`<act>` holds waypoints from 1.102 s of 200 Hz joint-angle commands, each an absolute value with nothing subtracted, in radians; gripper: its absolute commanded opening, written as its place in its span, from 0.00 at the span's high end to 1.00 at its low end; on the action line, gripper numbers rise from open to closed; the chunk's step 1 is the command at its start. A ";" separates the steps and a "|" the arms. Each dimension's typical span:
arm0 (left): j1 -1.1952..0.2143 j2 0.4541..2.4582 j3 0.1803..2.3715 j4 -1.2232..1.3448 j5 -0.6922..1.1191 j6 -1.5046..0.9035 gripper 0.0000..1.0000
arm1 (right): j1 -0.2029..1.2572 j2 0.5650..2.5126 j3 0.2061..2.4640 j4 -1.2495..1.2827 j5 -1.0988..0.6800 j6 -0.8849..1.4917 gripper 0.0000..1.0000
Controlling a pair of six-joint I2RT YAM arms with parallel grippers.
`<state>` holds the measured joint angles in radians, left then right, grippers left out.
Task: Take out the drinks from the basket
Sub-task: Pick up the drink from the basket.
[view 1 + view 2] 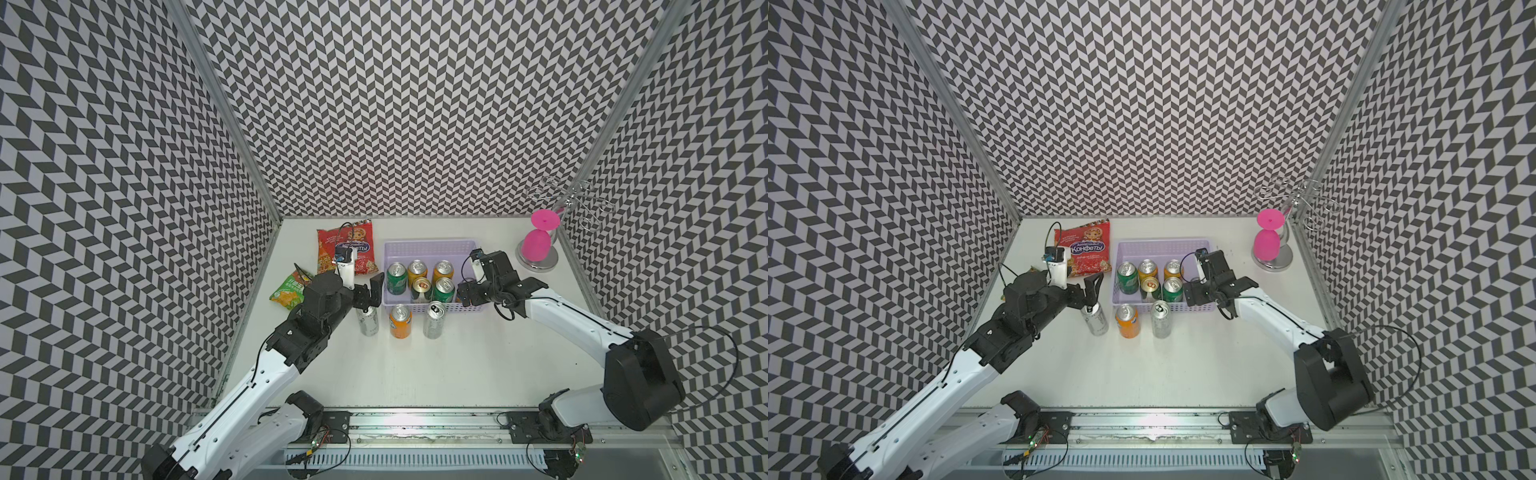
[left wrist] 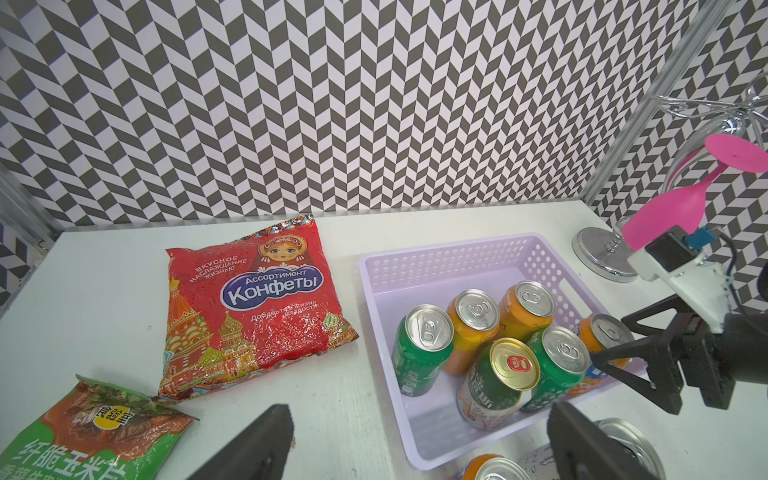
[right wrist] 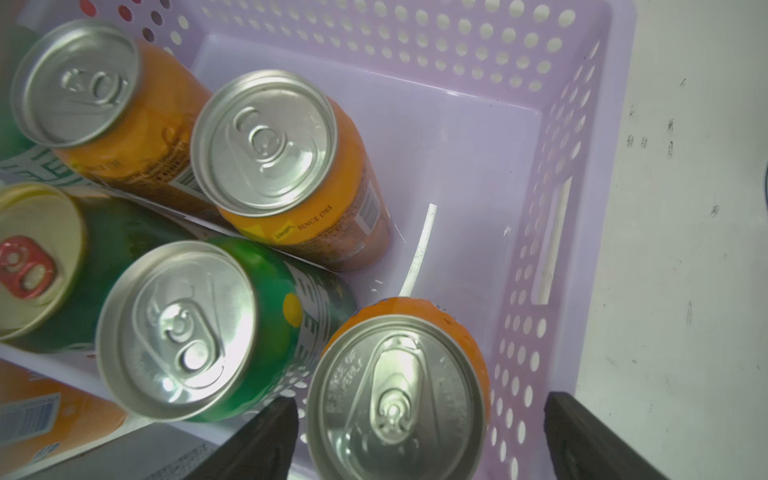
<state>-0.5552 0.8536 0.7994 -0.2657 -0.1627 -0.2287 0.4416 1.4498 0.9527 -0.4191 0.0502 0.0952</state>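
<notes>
**Progress.** The task is judged about one third complete. Three drinks stand upright on the white table (image 1: 478, 374), just in front of the lavender basket (image 1: 428, 246). They are a slim silver can (image 1: 368, 322) on the left, an orange can (image 1: 400, 322) in the middle and a second slim silver can (image 1: 434, 320) on the right.

Six drinks remain in the basket, grouped toward its near wall:
- a green can (image 1: 397, 279) at the left end, and a second green can (image 1: 444, 289);
- two orange cans behind them, one (image 1: 417, 269) beside the other (image 1: 443, 270);
- the gold-topped dark green can (image 1: 421, 286);
- a corner orange can (image 2: 609, 330) at the right end, largely hidden in both top views.

**Right arm.** It reaches in from the near right edge, with the wrist pitched down over the basket's right end. The right gripper (image 3: 419, 403) has its jaws spread and straddles the corner orange can. One finger is on the inner side by the second green can and the other is over the end wall. A gap shows on each side, so there is no grip yet. This can appears to be the next one out.

**Left arm.** It extends from the near left edge. The left gripper (image 1: 371, 293) sits well above the slim silver can outside the basket, fingers wide apart and holding nothing. There is no contact with the can's top.
</notes>
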 commanded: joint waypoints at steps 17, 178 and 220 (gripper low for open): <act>-0.549 0.853 0.809 -0.278 -0.153 -0.225 0.01 | 0.434 1.483 0.972 -0.382 0.033 0.096 0.07; -0.548 0.863 0.808 -0.274 -0.149 -0.225 0.01 | 0.434 1.452 0.983 -0.366 0.058 0.100 0.44; -0.549 0.863 0.808 -0.272 -0.150 -0.226 0.01 | 0.435 1.369 1.011 -0.414 0.069 0.106 0.45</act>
<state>-0.5552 0.8658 0.7994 -0.2661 -0.1616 -0.2287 0.4397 1.4605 0.9577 -0.4473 0.0498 0.0963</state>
